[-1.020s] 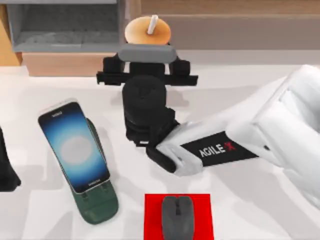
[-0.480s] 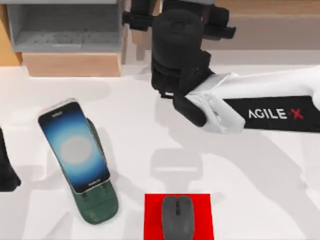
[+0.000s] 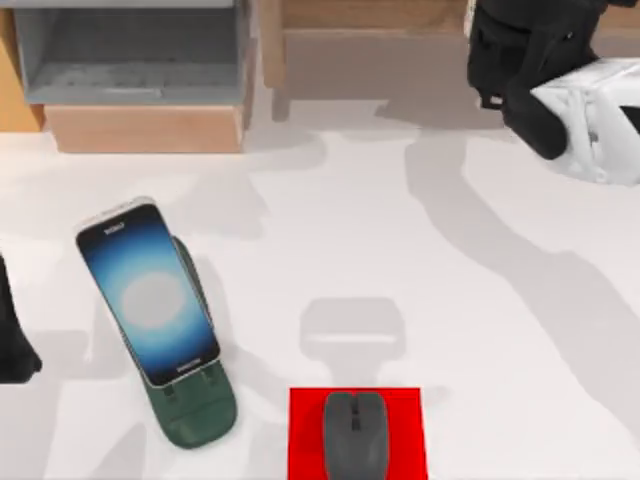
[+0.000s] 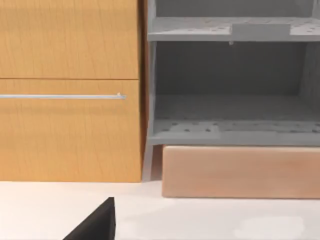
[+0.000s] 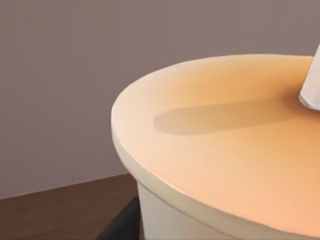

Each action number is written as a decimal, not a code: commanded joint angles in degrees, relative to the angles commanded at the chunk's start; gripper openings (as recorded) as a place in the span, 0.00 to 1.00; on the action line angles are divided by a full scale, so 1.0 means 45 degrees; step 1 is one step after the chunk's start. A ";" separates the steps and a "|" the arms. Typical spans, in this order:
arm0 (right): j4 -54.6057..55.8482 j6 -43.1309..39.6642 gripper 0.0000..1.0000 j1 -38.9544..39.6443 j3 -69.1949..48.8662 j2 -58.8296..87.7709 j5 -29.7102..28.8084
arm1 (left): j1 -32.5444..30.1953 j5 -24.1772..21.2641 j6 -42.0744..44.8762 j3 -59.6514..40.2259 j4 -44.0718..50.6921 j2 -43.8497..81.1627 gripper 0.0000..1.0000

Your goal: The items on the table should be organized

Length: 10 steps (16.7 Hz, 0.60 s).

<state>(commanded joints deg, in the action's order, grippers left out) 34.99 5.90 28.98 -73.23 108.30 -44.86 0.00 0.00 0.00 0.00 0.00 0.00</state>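
The black smartphone (image 3: 150, 295) with a glowing screen leans on a dark green stand (image 3: 195, 415) at the table's (image 3: 480, 300) left. At the front middle, the dark grey mouse (image 3: 353, 432) rests on a red mat (image 3: 305, 430). My right gripper (image 3: 520, 45) is raised at the back right, over the shelf edge. In the right wrist view the tan bubble-tea cup (image 5: 225, 150) sits close up with its white straw (image 5: 312, 90) at the edge, and one dark finger (image 5: 120, 227) lies against the cup's side. My left arm (image 3: 10, 335) is parked at the far left edge.
A wood-and-grey shelf unit (image 3: 130, 60) runs along the back, and the left wrist view faces its grey compartments (image 4: 230, 115) and wooden front (image 4: 70, 100). The white right arm (image 3: 600, 120) crosses the back right corner.
The right arm lifted the cup from the back middle of the table and swung it right and back toward the shelf. Phone, stand, mouse and mat stayed put.
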 joint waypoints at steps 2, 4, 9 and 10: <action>-0.0411 0.0034 0.00 -0.1206 0.0368 -0.0531 0.0820 | 0.0000 0.0000 0.0000 0.0000 0.0000 0.0000 1.00; -0.0742 0.0009 0.00 -0.2479 0.0661 -0.0958 0.1841 | 0.0000 0.0000 0.0000 0.0000 0.0000 0.0000 1.00; -0.1201 -0.0318 0.00 -0.5300 0.0638 -0.1189 0.5115 | 0.0000 0.0000 0.0000 0.0000 0.0000 0.0000 1.00; -0.1226 -0.0429 0.00 -0.5682 0.0478 -0.1046 0.5840 | 0.0000 0.0000 0.0000 0.0000 0.0000 0.0000 1.00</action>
<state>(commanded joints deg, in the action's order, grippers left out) 29.47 3.97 3.41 -71.08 103.60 -18.58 0.00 0.00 0.00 0.00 0.00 0.00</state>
